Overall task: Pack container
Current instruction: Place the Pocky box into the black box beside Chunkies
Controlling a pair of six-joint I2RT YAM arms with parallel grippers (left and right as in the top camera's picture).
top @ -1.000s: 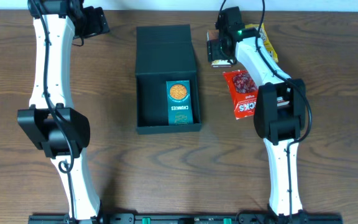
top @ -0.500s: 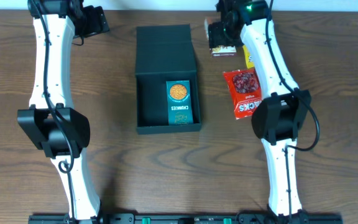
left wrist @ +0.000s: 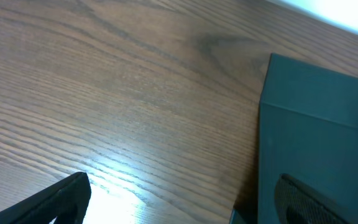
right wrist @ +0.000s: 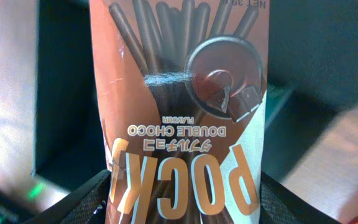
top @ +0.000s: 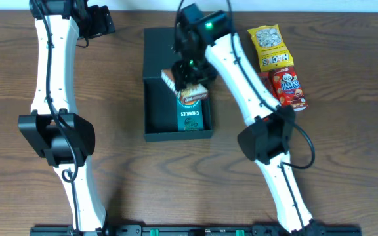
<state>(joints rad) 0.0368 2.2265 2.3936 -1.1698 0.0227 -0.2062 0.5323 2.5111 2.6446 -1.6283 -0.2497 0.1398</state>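
Observation:
The container (top: 153, 108) is a dark square box, open, its flap lid (top: 172, 49) laid back toward the far edge; its lid also shows in the left wrist view (left wrist: 322, 162). A small teal snack box (top: 192, 118) lies inside it. My right gripper (top: 188, 78) is shut on a brown Pocky box (right wrist: 179, 118) and holds it over the container's far right part, above the teal box. My left gripper (left wrist: 185, 205) is open and empty over bare wood, left of the lid.
A yellow snack bag (top: 271, 46) and a red Hello Panda packet (top: 287, 88) lie on the wooden table right of the container. The right arm stretches from the near edge across the container's right side.
My right gripper has carried the Pocky box left from beside the snacks to above the container. The red packet by the yellow bag now shows uncovered. The left arm has not moved.

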